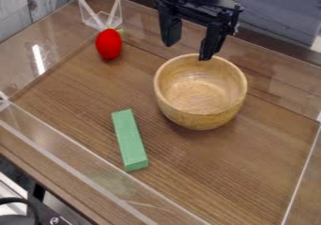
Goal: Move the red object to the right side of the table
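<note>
The red object (109, 44) is a small round bright-red toy fruit lying at the far left of the dark wood-grain table (75, 88), close to the back acrylic wall. My gripper (189, 43) hangs to its right, pointing down, above the far rim of a wooden bowl. Its black fingers (212, 45) stand apart: it is open with nothing between them. A clear gap separates the gripper from the red object.
A wooden bowl (201, 91) stands at centre right, just below the gripper. A flat green rectangular block (128, 140) lies in front, left of the bowl. Low clear acrylic walls (51, 135) edge the tabletop all around.
</note>
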Motion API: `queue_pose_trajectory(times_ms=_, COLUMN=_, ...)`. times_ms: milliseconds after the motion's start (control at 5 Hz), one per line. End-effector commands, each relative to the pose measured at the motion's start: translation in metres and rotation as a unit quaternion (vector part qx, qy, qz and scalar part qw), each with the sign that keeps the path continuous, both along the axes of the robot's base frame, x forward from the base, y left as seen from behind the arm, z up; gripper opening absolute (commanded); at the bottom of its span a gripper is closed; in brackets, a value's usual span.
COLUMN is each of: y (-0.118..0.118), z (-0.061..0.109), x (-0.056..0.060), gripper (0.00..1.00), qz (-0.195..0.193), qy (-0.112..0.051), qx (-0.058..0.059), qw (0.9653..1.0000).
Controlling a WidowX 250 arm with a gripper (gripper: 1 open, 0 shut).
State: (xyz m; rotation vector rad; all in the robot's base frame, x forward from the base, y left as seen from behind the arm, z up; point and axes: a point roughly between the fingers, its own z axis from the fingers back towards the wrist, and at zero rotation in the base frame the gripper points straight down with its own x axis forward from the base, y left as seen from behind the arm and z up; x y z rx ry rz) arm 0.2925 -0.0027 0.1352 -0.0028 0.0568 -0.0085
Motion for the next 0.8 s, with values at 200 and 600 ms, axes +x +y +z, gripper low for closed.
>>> queue_pose_trajectory(times_ms=200, y=0.021, z=0.004, x=0.012, gripper=1.0, qz=-0.042, qy=0.001, qx=-0.005, qw=0.9991)
queue_pose_trajectory(times_ms=600, y=0.102, z=-0.004, x=0.024, gripper=1.0, qz=-0.065, qy=-0.017, qx=-0.005, qw=0.9978)
